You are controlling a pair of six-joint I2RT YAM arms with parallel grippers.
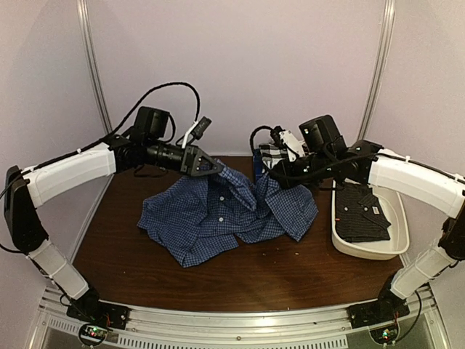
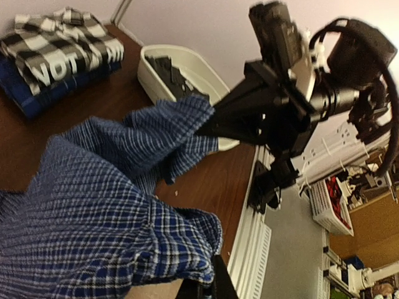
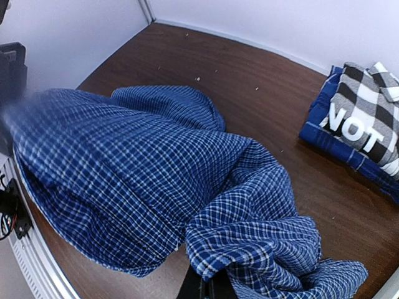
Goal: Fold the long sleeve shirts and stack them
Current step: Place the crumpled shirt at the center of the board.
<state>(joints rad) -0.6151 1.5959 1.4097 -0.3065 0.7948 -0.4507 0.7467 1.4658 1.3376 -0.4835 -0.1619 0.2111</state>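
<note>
The loose shirt (image 1: pixel 211 218) lies on the tabletop (image 1: pixel 290 276), spanning from the left end effector (image 1: pixel 211 167) to the right end effector (image 1: pixel 275 173). Its rear edge is raised to both and its bulk lies in front of them. A stack of folded shirts (image 3: pixel 361 124) sits just behind the right end effector. The tub (image 1: pixel 363 252) stands to that end effector's right, with one folded garment (image 1: pixel 361 214) inside.

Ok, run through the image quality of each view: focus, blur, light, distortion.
Top external: dim, soft all over, the front rail bowed by the lens. Left wrist: tilted, blue check shirt soft up close, background at right brighter. Right wrist: the shirt's left edge smeared, the folded stack lettered NOT sharp, even light.
</note>
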